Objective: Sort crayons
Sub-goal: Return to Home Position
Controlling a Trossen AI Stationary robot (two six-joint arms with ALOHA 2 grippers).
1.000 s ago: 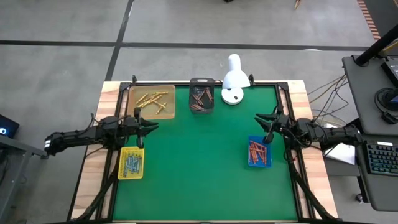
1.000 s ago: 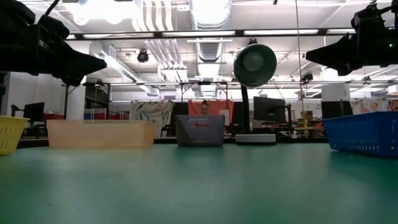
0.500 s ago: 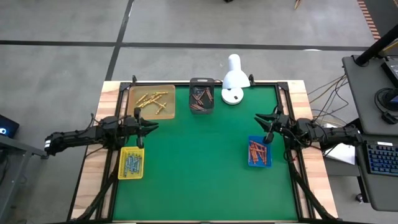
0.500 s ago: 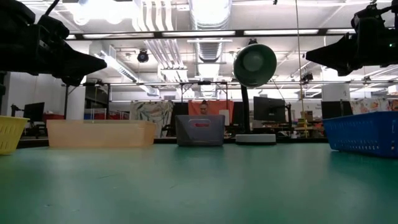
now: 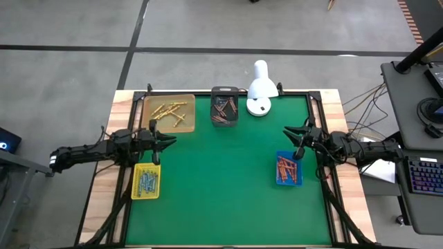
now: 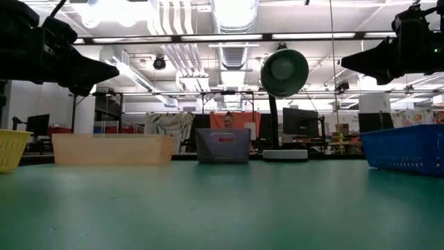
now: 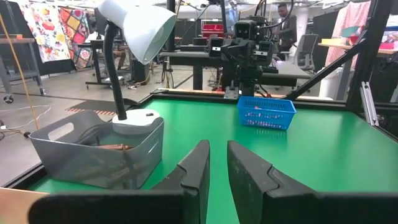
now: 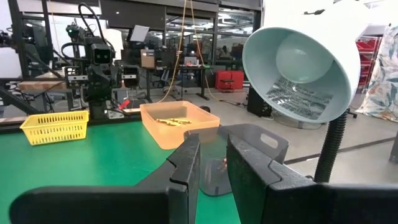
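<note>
The crayons lie sorted in four trays. Yellow ones are in the tan tray (image 5: 169,113), brown ones in the grey tray (image 5: 225,106), orange-red ones in the blue tray (image 5: 288,169), and blue-green ones in the yellow tray (image 5: 147,181). My left gripper (image 5: 168,141) hovers above the table's left edge, between the tan and yellow trays, shut and empty; it also shows in its wrist view (image 7: 217,167). My right gripper (image 5: 290,134) hovers near the right edge, just beyond the blue tray, shut and empty; it also shows in its wrist view (image 8: 212,163).
A white desk lamp (image 5: 260,88) stands at the far edge, right of the grey tray. The green mat (image 5: 221,187) is bare in the middle and toward the near edge. In the low view both arms hang well above the table.
</note>
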